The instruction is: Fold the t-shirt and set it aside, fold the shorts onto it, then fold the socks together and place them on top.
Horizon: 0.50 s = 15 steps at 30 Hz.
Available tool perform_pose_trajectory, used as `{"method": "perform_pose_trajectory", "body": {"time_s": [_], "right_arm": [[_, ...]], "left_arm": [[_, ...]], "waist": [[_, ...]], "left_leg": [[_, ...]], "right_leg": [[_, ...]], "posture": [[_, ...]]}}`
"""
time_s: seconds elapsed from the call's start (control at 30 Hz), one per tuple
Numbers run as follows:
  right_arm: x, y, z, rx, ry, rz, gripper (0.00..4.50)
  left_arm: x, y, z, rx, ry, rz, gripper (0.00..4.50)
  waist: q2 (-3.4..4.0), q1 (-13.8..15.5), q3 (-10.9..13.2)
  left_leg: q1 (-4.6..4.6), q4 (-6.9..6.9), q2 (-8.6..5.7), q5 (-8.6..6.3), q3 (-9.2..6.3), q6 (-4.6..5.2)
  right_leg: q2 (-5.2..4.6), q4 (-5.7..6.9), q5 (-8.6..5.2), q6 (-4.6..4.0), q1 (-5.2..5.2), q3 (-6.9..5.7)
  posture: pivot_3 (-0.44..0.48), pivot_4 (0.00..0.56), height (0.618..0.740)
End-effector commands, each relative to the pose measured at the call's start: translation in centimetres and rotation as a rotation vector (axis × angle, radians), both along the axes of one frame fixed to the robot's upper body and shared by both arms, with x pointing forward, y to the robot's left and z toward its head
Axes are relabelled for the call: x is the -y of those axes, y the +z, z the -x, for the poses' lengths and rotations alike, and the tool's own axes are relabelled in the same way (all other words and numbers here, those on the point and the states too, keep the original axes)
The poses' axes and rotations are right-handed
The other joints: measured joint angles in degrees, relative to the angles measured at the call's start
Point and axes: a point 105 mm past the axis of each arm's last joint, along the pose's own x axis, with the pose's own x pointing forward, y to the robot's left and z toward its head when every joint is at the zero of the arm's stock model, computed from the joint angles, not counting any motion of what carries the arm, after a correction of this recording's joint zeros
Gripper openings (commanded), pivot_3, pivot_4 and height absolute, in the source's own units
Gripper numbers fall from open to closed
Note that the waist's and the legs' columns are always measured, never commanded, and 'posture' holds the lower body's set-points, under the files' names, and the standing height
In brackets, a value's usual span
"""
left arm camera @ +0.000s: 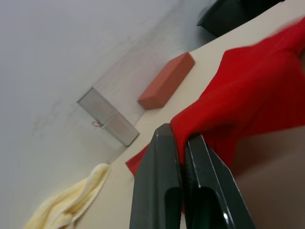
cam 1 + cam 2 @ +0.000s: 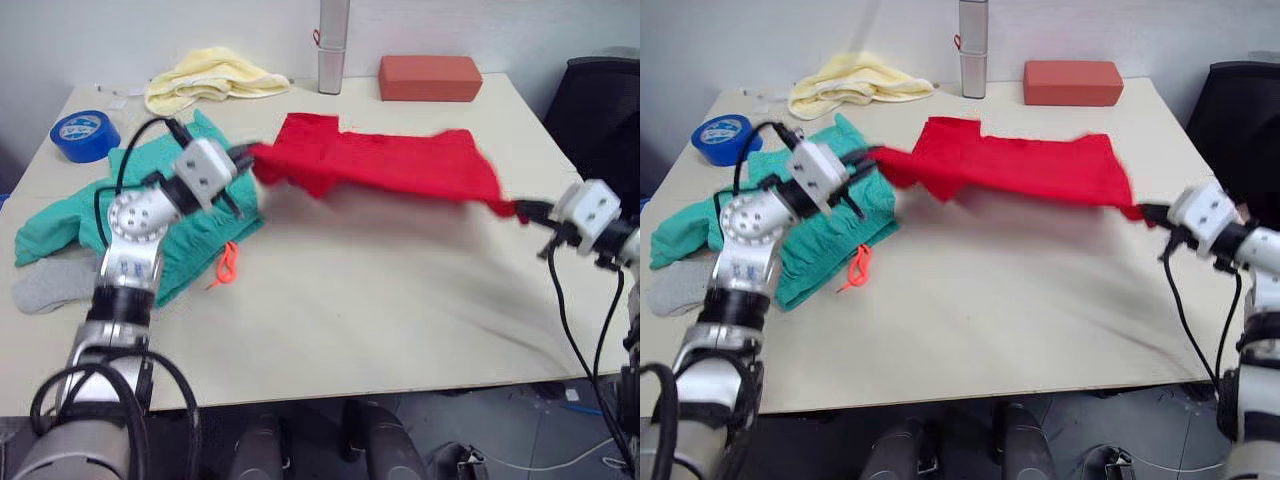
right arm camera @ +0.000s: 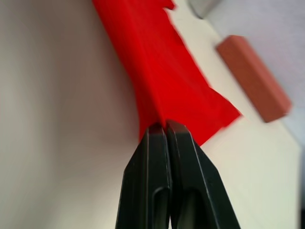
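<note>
The red t-shirt hangs stretched above the table between my two grippers. My left gripper is shut on its left edge, and the left wrist view shows red cloth pinched between the fingers. At the other end, my right gripper is shut on the right corner, with the cloth running away from the closed fingertips. The teal-green shorts lie flat at the left under my left arm, the orange drawstring trailing out. A grey sock lies at the shorts' near left edge.
A pale yellow cloth lies at the back left, next to a blue tape roll. A metal cylinder and a red-brown block stand at the back edge. A black chair is at the far right. The beige table is bare in front.
</note>
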Motion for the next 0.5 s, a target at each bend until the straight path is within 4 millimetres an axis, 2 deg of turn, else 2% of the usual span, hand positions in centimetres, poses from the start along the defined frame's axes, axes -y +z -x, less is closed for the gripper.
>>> {"method": "perform_pose_trajectory", "body": {"time_s": [0.03, 0.1, 0.17, 0.33, 0.5], "right_arm": [[2.0, -0.8, 2.3, -0.063, -0.016, 0.017, 0.01], [2.4, -1.7, 3.2, -0.113, -0.020, 0.016, 0.01], [2.4, -2.3, 3.9, -0.141, -0.002, 0.030, 0.01], [1.6, -3.5, 5.9, -0.220, 0.063, 0.022, 0.01], [0.6, -4.5, 8.6, -0.315, 0.126, -0.002, 0.01]], "left_arm": [[0.4, -1.7, 3.8, -0.091, -0.062, -0.079, 0.00], [0.5, -3.8, 5.6, -0.208, -0.090, -0.100, 0.00], [0.6, -5.8, 7.2, -0.320, -0.124, -0.139, 0.00], [0.0, -8.5, 10.0, -0.521, -0.147, -0.164, 0.00], [0.3, -10.8, 13.8, -0.745, -0.275, -0.191, 0.00]], "waist": [[0.04, -0.06, -0.02], [0.05, -0.10, -0.03], [0.05, -0.16, -0.03], [0.13, -0.12, -0.08], [0.16, 0.07, -0.10]], "left_leg": [[0.12, -0.09, 0.07, -0.03, -0.05, -0.05], [0.67, -0.48, 0.00, -0.05, 0.10, -0.08], [0.83, -0.50, 0.05, -0.05, 0.20, -0.12], [0.94, -0.53, 0.19, -0.11, 0.23, -0.24], [0.91, -0.52, 0.24, -0.17, 0.22, -0.26]], "right_leg": [[0.06, 0.01, -0.02, -0.03, 0.03, 0.10], [0.07, -0.03, -0.13, -0.06, 0.19, 0.41], [0.10, 0.02, -0.17, -0.11, 0.21, 0.72], [0.14, 0.05, -0.19, -0.22, 0.21, 1.16], [0.14, 0.00, -0.22, -0.28, 0.20, 1.15]], "posture": [[0.000, 0.150, 0.740], [0.000, 0.150, 0.740], [0.000, 0.150, 0.740], [0.000, 0.150, 0.740], [0.000, 0.150, 0.740]]}}
